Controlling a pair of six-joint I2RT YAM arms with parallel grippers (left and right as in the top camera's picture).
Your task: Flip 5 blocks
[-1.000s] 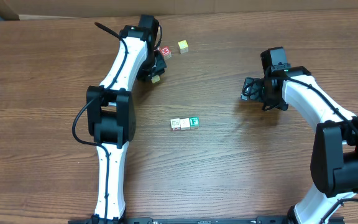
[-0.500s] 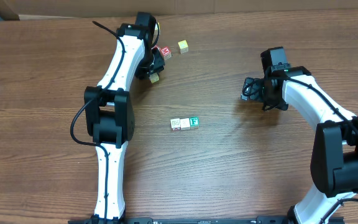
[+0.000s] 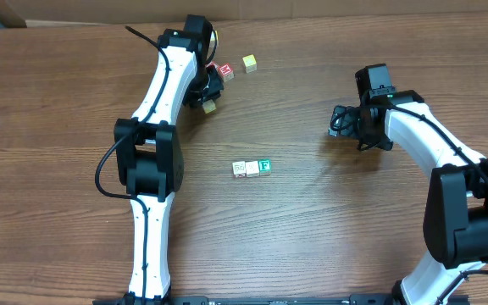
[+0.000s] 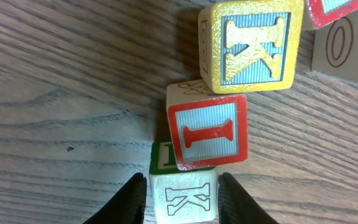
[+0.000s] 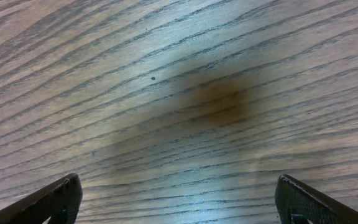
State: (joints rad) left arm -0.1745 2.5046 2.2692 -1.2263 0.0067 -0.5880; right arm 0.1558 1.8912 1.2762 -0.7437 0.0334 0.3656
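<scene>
The left tool [image 4: 182, 186] straddles a pale, square-edged wooden K cube [image 4: 183, 198] (whether it grips, I cannot tell); the right tool [image 5: 178, 186] gapes wide above the streaky-grained counter [image 5: 166, 93].

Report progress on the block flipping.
Done: unclear; three small wooden alphabet cubes sit in a row mid-table. In hand: the left end effector brackets a pale wooden K-printed cube, grip uncertain. Left: at least that cube. The right end effector hangs open, holding nothing.

Three blocks [image 3: 252, 168] form a touching row at centre frame: two pale, then the green F block [image 3: 264, 166] at its right end. A red-and-white block [image 3: 224, 70] and a pale block [image 3: 211, 107] lie upper middle.
</scene>
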